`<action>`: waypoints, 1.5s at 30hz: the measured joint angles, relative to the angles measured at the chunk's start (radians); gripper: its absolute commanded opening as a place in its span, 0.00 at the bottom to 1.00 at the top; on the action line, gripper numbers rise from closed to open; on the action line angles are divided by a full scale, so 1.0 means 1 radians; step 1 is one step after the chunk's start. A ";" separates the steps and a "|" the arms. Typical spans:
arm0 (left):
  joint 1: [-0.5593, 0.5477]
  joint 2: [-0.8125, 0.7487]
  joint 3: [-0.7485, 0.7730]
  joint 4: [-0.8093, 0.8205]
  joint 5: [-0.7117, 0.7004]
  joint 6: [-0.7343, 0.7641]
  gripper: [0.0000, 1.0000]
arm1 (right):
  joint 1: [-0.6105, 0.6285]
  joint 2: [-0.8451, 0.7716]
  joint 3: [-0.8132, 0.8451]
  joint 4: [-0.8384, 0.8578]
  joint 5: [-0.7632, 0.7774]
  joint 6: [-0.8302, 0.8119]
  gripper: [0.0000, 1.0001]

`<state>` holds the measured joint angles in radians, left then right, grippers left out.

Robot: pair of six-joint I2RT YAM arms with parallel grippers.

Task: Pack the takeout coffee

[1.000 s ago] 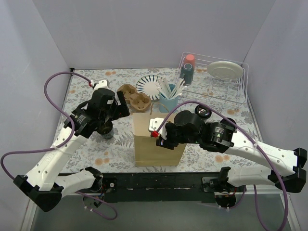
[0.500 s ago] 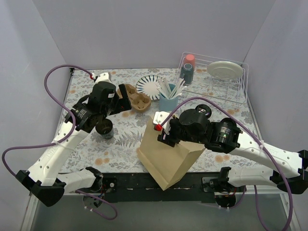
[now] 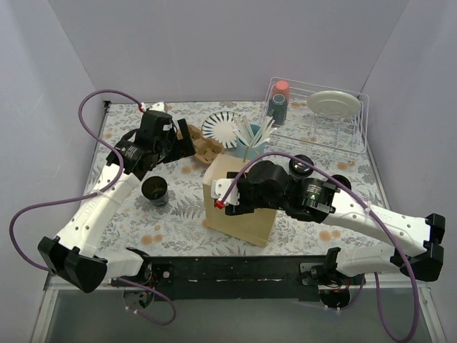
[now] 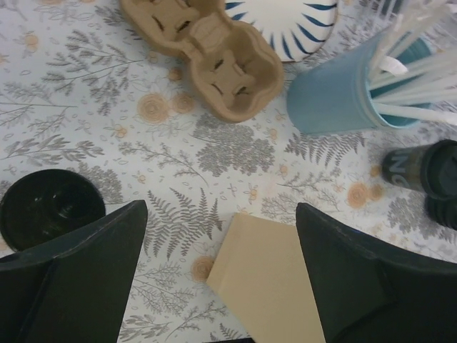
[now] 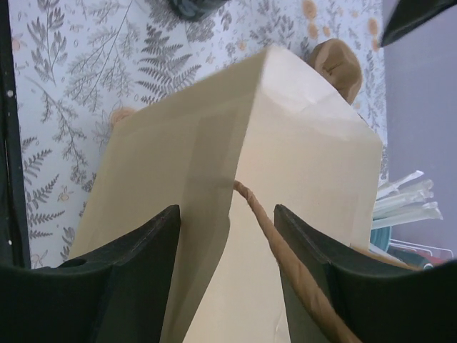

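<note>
One tip-over is risked: the tan, creased paper bag (image 3: 239, 207), straddled at its top fold by the right gripper's (image 5: 227, 214) spread fingers, could be toppled by a sideways pull; whether it is clamped cannot be told. The left gripper (image 4: 221, 211) is held wide and empty, the coffee cup (image 4: 50, 207) below its left finger.

One paper bag (image 3: 246, 225), one cup carrier (image 3: 209, 148), two plates (image 3: 221, 128) (image 3: 333, 104).

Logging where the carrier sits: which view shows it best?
Left wrist: the carrier fills the upper frame, cup wells plain, only its top edge cropped. Top external shows it small, partly behind the left gripper. Right wrist shows just a brown corner past the bag.
</note>
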<state>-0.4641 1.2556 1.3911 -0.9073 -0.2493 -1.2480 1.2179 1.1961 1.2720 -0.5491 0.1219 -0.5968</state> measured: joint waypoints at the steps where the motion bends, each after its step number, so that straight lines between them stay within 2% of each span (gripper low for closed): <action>1: 0.001 -0.004 -0.002 0.014 0.032 0.009 0.83 | 0.000 0.002 -0.014 0.001 -0.001 -0.009 0.36; 4: 0.001 -0.049 -0.018 0.061 0.133 0.033 0.80 | 0.000 0.004 -0.075 0.012 -0.009 -0.024 0.44; 5: 0.000 -0.072 -0.025 0.076 0.167 0.041 0.79 | 0.000 0.004 -0.087 0.015 -0.010 -0.027 0.51; 10: 0.000 -0.198 -0.077 0.156 0.364 0.090 0.74 | 0.000 0.002 -0.099 0.055 -0.013 -0.035 0.66; 13: 0.000 -0.215 -0.105 0.180 0.420 0.108 0.75 | 0.000 -0.001 -0.105 0.065 -0.013 -0.031 0.73; 16: 0.000 -0.222 -0.163 0.196 0.487 0.126 0.75 | 0.000 -0.011 -0.117 0.079 -0.012 -0.013 0.85; 19: 0.000 -0.221 -0.218 0.204 0.548 0.137 0.74 | 0.000 -0.026 -0.130 0.087 -0.005 0.014 0.91; 22: 0.000 -0.221 -0.240 0.209 0.586 0.145 0.73 | 0.000 -0.045 -0.143 0.092 0.001 0.039 0.93; 29: 0.000 -0.222 -0.255 0.261 0.649 0.148 0.58 | -0.007 -0.060 -0.158 0.103 0.003 0.083 0.94; 37: 0.000 -0.223 -0.286 0.288 0.694 0.138 0.27 | -0.012 -0.060 -0.158 0.103 -0.007 0.124 0.95; 41: 0.000 -0.223 -0.286 0.291 0.704 0.135 0.17 | -0.014 -0.063 -0.158 0.100 -0.026 0.130 0.96; 45: 0.000 -0.224 -0.286 0.295 0.707 0.133 0.12 | -0.024 -0.084 -0.158 0.088 -0.056 0.132 0.96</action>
<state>-0.4641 1.0321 1.1049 -0.6125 0.4580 -1.1152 1.1938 1.1118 1.1141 -0.4610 0.0658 -0.4648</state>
